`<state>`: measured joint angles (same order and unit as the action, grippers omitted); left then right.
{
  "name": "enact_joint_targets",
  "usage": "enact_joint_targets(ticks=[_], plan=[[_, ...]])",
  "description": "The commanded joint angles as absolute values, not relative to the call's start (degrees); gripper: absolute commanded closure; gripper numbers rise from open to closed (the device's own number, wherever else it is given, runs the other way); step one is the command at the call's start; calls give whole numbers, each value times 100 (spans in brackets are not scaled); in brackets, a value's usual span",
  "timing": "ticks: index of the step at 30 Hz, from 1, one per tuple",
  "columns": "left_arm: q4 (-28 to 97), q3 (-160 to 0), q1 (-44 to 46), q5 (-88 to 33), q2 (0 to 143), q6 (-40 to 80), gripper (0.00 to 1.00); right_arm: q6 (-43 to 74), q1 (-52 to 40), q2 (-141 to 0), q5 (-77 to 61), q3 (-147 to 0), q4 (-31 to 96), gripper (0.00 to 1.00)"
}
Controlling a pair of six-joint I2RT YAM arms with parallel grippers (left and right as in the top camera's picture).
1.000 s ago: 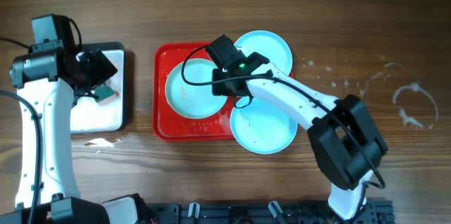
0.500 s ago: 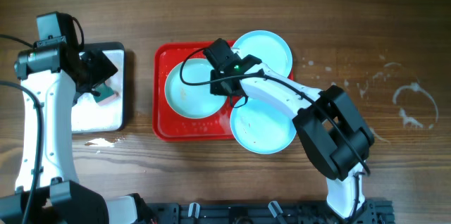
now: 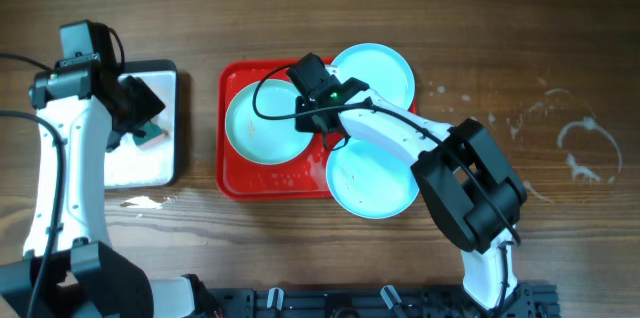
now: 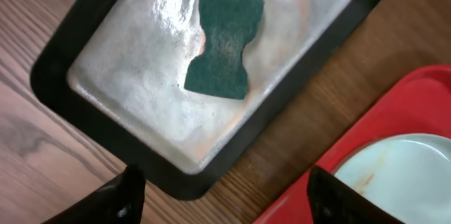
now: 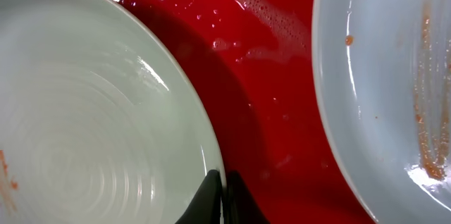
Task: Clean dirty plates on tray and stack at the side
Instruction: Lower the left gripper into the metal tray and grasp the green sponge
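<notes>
Three light-blue plates sit on or over the red tray (image 3: 232,180). One plate (image 3: 258,128) lies in the tray's left half. A second (image 3: 385,70) overhangs the tray's far right corner, and a third (image 3: 378,183) overhangs its near right edge. My right gripper (image 3: 320,123) is shut on the right rim of the left plate (image 5: 91,132), fingertips (image 5: 224,185) pinching the edge. A plate with orange smears (image 5: 394,76) lies to the right over the wet, sudsy tray (image 5: 261,83). My left gripper (image 4: 225,203) is open and empty, hovering above the silver pan.
A silver pan with a black rim (image 3: 172,168) stands left of the tray and holds a green sponge (image 4: 224,44). The tray corner (image 4: 394,111) and a stained plate (image 4: 405,175) show in the left wrist view. Water marks spot the wood (image 3: 585,148) at the right.
My right gripper has shifted slightly left with the left plate, sliding it towards the tray's left wall. My left arm has moved down a little, still over the pan.
</notes>
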<state>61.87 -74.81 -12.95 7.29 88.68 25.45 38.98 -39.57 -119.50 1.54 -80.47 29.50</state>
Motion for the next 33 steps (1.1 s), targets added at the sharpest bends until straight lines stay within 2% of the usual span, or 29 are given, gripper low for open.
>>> enact_joint_targets(ticks=[1,3,4,7,19,22,25,26,33], plan=[[5911,-6960,-1341,781,9089,2746,13,3850,-3970,-12149,126,-8110,2980,96],[5564,-6731,-1341,873,9255,2722,1,3745,-3970,-12149,32,-8110,2958,96],[5321,-6685,-1341,1052,9367,2722,0,3747,-3970,-12149,32,-8110,2956,96],[4831,-6674,-1341,1367,9579,2724,0,3747,-3970,-12149,32,-8110,2950,96],[3341,-6674,-1341,1380,10796,2729,4,3745,-3970,-12149,10,-8110,2923,96],[3096,-6674,-1341,1378,10901,2731,12,3743,-3970,-12149,10,-8110,2910,96],[2969,-6674,-1341,1380,10936,2731,36,3745,-3970,-12149,8,-8110,2912,96],[2950,-6674,-1341,1380,10956,2731,39,3745,-3970,-12149,8,-8110,2912,96],[3050,-6622,-1341,1382,11072,2727,40,3743,-3970,-12149,-8,-8110,2912,96]])
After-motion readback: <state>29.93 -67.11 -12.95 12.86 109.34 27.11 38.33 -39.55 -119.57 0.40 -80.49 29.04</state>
